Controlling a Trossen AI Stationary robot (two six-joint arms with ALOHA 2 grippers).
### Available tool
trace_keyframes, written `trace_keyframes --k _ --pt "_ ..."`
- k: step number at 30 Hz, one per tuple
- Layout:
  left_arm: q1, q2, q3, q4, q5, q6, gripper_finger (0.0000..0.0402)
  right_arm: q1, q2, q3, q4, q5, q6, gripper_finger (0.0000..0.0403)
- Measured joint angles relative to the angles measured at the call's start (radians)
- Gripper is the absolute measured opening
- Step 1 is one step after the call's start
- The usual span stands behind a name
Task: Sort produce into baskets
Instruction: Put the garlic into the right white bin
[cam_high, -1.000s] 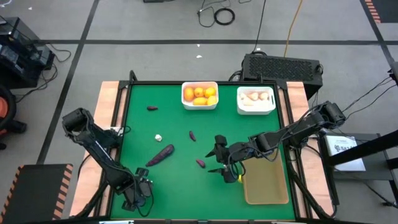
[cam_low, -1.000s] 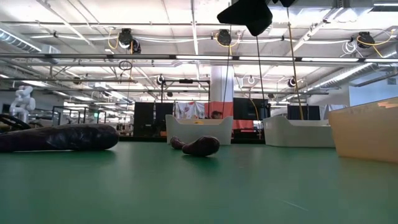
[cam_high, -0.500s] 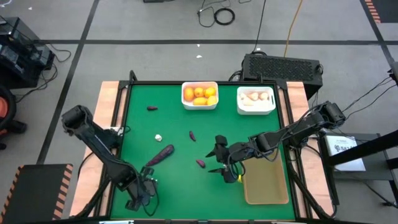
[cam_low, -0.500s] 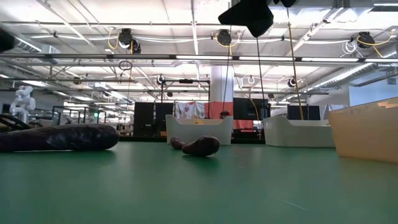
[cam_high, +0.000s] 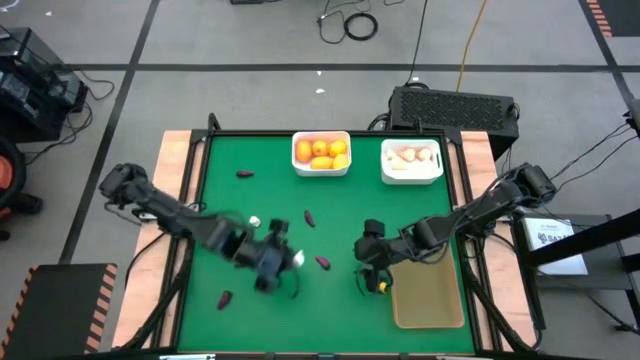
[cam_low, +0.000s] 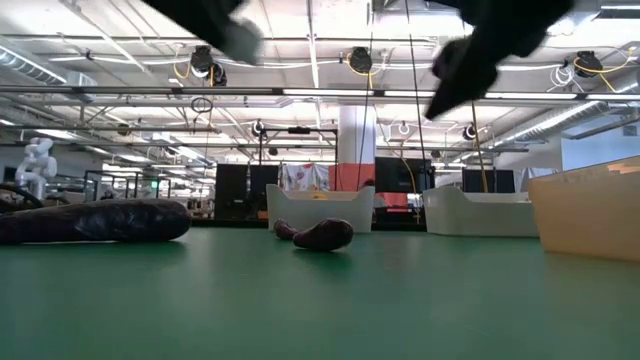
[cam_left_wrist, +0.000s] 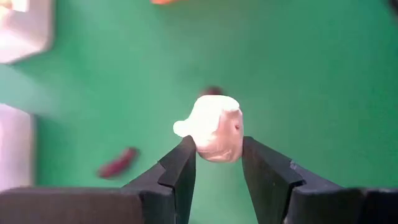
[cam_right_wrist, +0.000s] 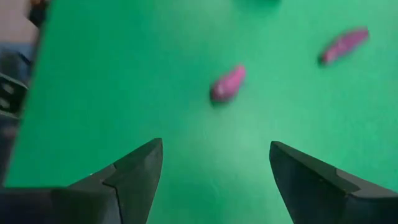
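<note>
The left gripper (cam_left_wrist: 214, 163) clamped a white bulb (cam_left_wrist: 213, 127); purple pieces (cam_high: 323, 263) beside it lay unsorted; right gripper (cam_right_wrist: 211, 168) gaped empty.

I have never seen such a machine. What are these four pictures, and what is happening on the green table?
Two robot arms work at a green table. One picture looks down from above, one looks level across the tabletop, and two come from cameras on the arms' wrists. The left claw is shut on a white garlic bulb. The right claw is open and empty, beside the tan tray. Two white bins hold orange fruits and more bulbs. Purple pieces lie loose.
</note>
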Motion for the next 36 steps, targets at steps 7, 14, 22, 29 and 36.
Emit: trace_keyframes --k 7,14,22,29,36 --pt "0.304 0.038 0.0 0.309 0.167 0.228 0.013 0.115 0.0 -0.011 -0.121 0.133 0.14 0.0286" --pt "0.539 0.205 0.0 0.73 0.4 0.255 0.013 0.191 0.0 -0.12 -0.085 0.225 0.282 0.0286" --pt "0.693 0.532 0.22 1.017 0.516 0.174 0.013 0.193 -0.003 -0.156 -0.046 0.236 0.303 0.0286" --pt "0.741 0.8 0.546 0.966 0.524 0.118 0.013 0.193 -0.003 -0.157 -0.031 0.236 0.304 0.0286" --pt "0.774 0.897 0.691 0.92 0.487 -0.005 0.013 0.193 -0.003 -0.157 -0.022 0.234 0.328 0.0286"
